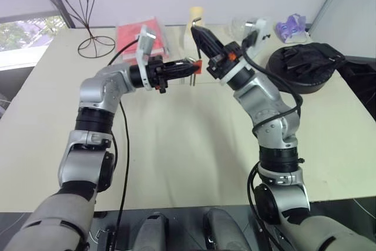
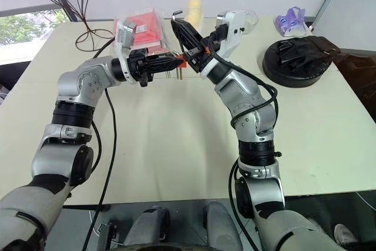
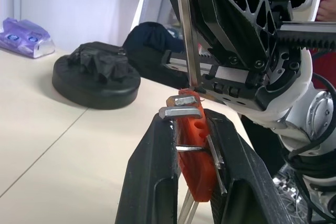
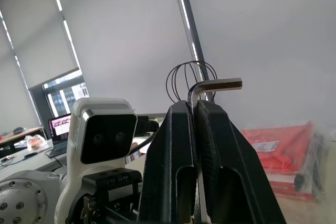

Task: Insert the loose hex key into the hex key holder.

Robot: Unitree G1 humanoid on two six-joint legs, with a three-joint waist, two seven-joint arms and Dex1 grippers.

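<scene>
Could miss the tiny hole and slip: loose hex key (image 4: 218,84) pinched in shut right hand (image 4: 195,109), hex key holder (image 3: 198,153) squeezed in left hand (image 3: 197,129), key at twelve o'clock from holder.

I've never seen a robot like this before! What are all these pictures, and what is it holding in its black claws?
It is a robot with two silver arms, each ending in a two-fingered black claw called a gripper. Two pictures come from cameras in its head, looking down over a pale table. The other two come from little cameras on its wrists, looking along the fingers. The left gripper is shut on the hex key holder, a small orange-red block with metal keys sticking out. The right gripper pinches the loose hex key, a thin bent metal rod, just above the holder. On the table lie a red packet, a round black case, a wire stand and a purple packet.
</scene>
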